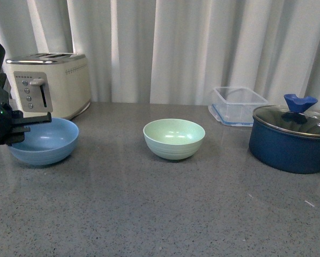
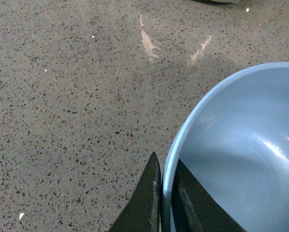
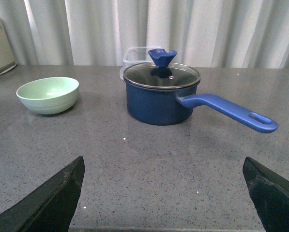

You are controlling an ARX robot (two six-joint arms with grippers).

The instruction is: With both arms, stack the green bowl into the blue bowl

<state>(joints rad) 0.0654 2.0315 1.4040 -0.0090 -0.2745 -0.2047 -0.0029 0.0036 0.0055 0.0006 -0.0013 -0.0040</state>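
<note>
The green bowl (image 1: 174,138) stands upright in the middle of the grey counter; it also shows far off in the right wrist view (image 3: 48,94). The blue bowl (image 1: 46,140) sits at the left, in front of the toaster. My left gripper (image 1: 32,122) is shut on the blue bowl's near-left rim; in the left wrist view the gripper (image 2: 164,166) has one finger outside and one inside the blue bowl's rim (image 2: 241,150). My right gripper (image 3: 163,166) is open and empty, low over bare counter, well apart from the green bowl. The right arm is not in the front view.
A cream toaster (image 1: 48,84) stands behind the blue bowl. A dark navy pot with a glass lid (image 1: 291,136) is at the right, its long handle (image 3: 229,112) pointing sideways. A clear plastic container (image 1: 238,105) sits behind the pot. Curtains close off the back.
</note>
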